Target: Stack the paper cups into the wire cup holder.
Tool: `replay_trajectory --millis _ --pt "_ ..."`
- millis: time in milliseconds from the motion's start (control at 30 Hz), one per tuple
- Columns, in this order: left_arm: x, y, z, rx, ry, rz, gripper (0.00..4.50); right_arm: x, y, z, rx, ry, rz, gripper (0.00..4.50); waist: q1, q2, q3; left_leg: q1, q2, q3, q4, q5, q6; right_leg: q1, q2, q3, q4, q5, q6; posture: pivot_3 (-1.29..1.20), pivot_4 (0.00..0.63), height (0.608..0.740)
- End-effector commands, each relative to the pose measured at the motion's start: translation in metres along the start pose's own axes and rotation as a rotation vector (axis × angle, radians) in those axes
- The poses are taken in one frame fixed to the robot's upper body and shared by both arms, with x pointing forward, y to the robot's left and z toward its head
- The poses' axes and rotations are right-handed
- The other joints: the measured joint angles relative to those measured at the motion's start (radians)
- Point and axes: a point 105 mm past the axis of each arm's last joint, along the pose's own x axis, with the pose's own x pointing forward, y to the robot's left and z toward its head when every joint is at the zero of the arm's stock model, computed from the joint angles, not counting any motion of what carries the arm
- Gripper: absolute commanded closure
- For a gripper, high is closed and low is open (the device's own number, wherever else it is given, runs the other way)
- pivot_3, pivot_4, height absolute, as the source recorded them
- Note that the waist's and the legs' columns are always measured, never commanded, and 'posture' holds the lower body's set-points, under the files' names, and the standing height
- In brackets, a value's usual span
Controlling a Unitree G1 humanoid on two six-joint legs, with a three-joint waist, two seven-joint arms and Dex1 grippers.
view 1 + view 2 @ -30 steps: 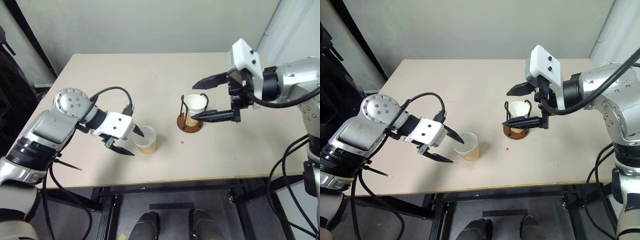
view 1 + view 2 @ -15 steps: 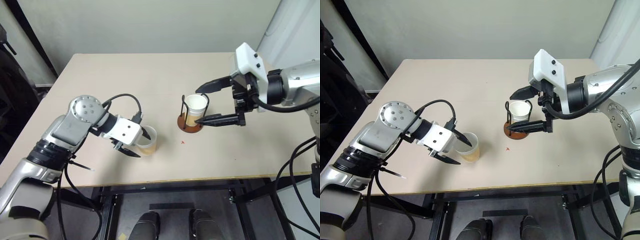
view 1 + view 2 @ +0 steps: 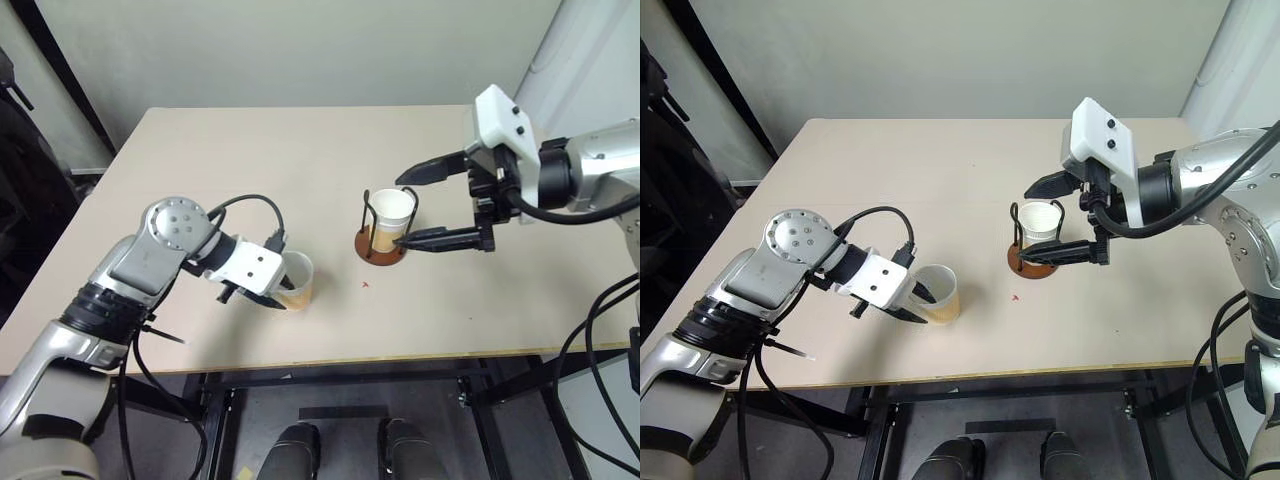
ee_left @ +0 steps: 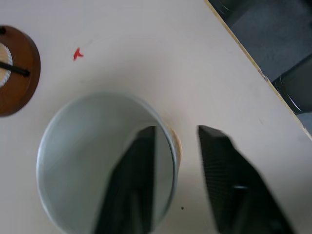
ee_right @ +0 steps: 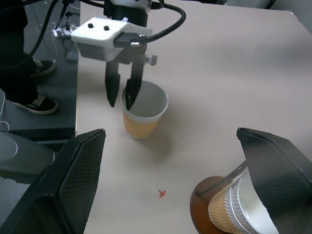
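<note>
on the left of the table (image 3: 200,140) the left gripper (image 3: 275,296) has one finger inside the loose cup (image 3: 296,282) and one outside it, straddling the near wall. the jaws look narrowed around that wall, but there is a gap at the outer finger, so i can't tell whether the grip is firm. the cup stands upright on the table, near the front edge.

further right, the holder (image 3: 383,240) has cups (image 3: 391,214) seated between its wire loops; the right wrist view suggests more than one nested there. the right gripper (image 3: 415,205) hangs wide open, its fingers spread either side of the holder, holding nothing.

so i'd say the loose cup is what's left: lift, carry, drop in.
</note>
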Motion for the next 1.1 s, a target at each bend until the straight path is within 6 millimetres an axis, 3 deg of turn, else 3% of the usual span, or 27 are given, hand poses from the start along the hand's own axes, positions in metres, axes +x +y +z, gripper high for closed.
replay_trajectory --millis 33,267,367,433,500,667,867,1100 --pt "-0.005 -0.005 0.0 0.005 0.012 -0.04 4.43 -0.005 -0.001 0.007 -0.045 -0.007 -0.025 0.0 0.0 0.0 0.0 0.0 0.0 0.0 0.0 0.0 0.0 0.0 0.0 0.0 0.0 0.0 0.0 0.0 0.15 0.74" --pt "-0.008 -0.007 -0.002 -0.01 0.01 -0.046 4.43 -0.005 -0.003 0.006 -0.051 -0.003 -0.031 0.0 0.0 0.0 0.0 0.0 0.0 0.0 0.0 0.0 0.0 0.0 0.0 0.0 0.0 0.0 0.0 0.0 0.15 0.74" --pt "-0.016 0.002 0.004 -0.066 -0.037 -0.008 4.43 -0.006 -0.004 0.006 -0.053 0.0 -0.033 0.0 0.0 0.0 0.0 0.0 0.0 0.0 0.0 0.0 0.0 0.0 0.0 0.0 0.0 0.0 0.0 0.0 0.15 0.74" --pt "-0.028 0.014 0.009 -0.124 -0.075 0.039 4.43 -0.008 -0.005 0.006 -0.052 0.002 -0.036 0.0 0.0 0.0 0.0 0.0 0.0 0.0 0.0 0.0 0.0 0.0 0.0 0.0 0.0 0.0 0.0 0.0 0.15 0.74" --pt "-0.053 0.035 0.02 -0.2 -0.137 0.11 4.43 -0.012 -0.008 0.004 -0.047 0.011 -0.045 0.0 0.004 0.0 0.0 -0.001 0.0 0.0 0.001 0.0 0.0 0.0 0.0 -0.001 0.0 0.0 0.0 0.0 0.15 0.74" --pt "-0.093 0.072 0.037 -0.238 -0.188 0.219 4.43 -0.021 -0.019 -0.006 -0.02 0.037 -0.078 0.0 0.008 0.0 0.0 -0.003 -0.001 -0.001 0.001 -0.001 0.001 0.0 -0.001 0.0 -0.002 0.001 0.0 0.0 0.15 0.74" --pt "-0.11 0.104 0.058 -0.219 -0.247 0.265 4.43 -0.025 -0.027 -0.015 -0.005 0.061 -0.106 0.0 0.01 -0.001 0.0 -0.005 -0.001 -0.001 0.001 -0.002 0.001 -0.001 -0.002 -0.001 -0.004 -0.001 0.004 0.0 0.15 0.74" --pt "-0.1 0.144 0.085 -0.144 -0.263 0.266 4.43 -0.026 -0.021 -0.017 0.003 0.07 -0.103 0.0 0.02 0.0 0.001 -0.017 -0.002 -0.002 0.002 -0.003 0.004 -0.004 -0.001 -0.002 -0.018 0.006 0.017 0.0 0.15 0.74"
